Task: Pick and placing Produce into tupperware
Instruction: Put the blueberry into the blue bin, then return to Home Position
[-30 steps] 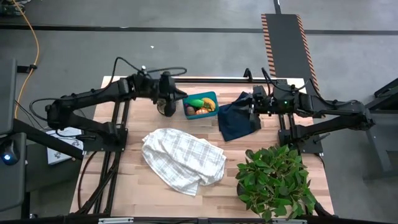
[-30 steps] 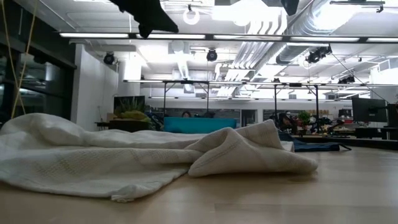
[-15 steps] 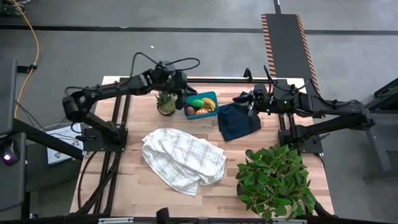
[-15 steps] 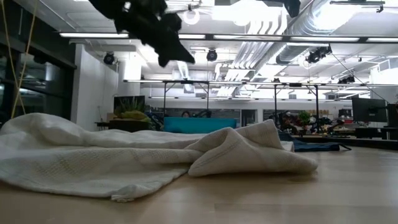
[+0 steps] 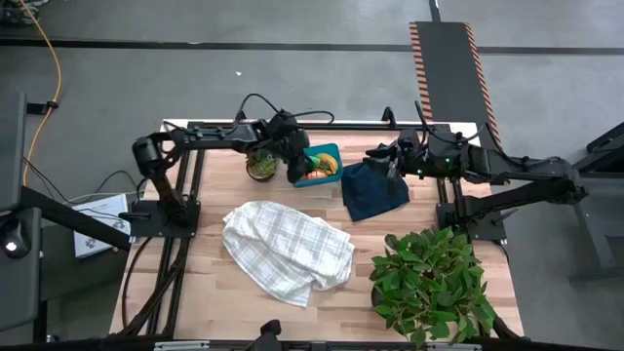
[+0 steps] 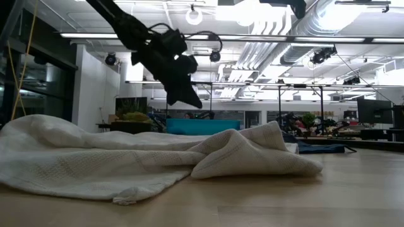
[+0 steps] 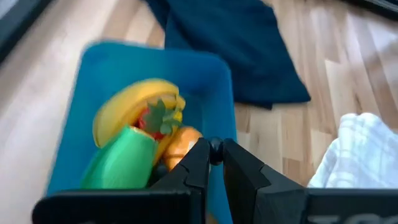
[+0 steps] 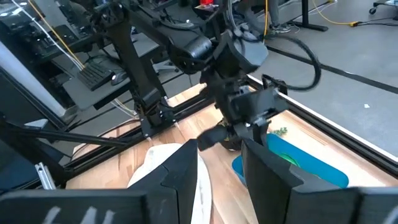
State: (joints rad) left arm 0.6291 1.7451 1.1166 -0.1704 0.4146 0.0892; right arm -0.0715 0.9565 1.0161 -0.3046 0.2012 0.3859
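The teal tupperware (image 5: 314, 164) stands at the table's far middle. In it lie the produce: a yellow banana (image 7: 127, 106), a green piece (image 7: 118, 165), an orange piece (image 7: 180, 143) and a red piece with a green top (image 7: 155, 118). My left gripper (image 7: 214, 149) hangs slanting down over the tupperware's left part (image 5: 295, 161), shut, with a tiny dark round piece (image 7: 215, 147) at its fingertips. My right gripper (image 8: 217, 162) is open and waits, raised over the navy cloth (image 5: 375, 190), with nothing between its fingers. My left gripper pinches the tiny dark round piece (image 7: 215, 147) between the very ends of its two fingers. The fingers slant down from the table's left side. The piece is lifted clear, above the produce in the tupperware.
A small spiky potted plant (image 5: 260, 164) stands right beside the tupperware's left side, under the left arm. A white checked towel (image 5: 288, 249) lies crumpled in the table's middle. A big leafy plant (image 5: 434, 283) fills the near right corner.
My left gripper has swung toward the table's right edge, past the potted plant, and come down over the tupperware, tipping its fingers further downward. It has stayed shut.
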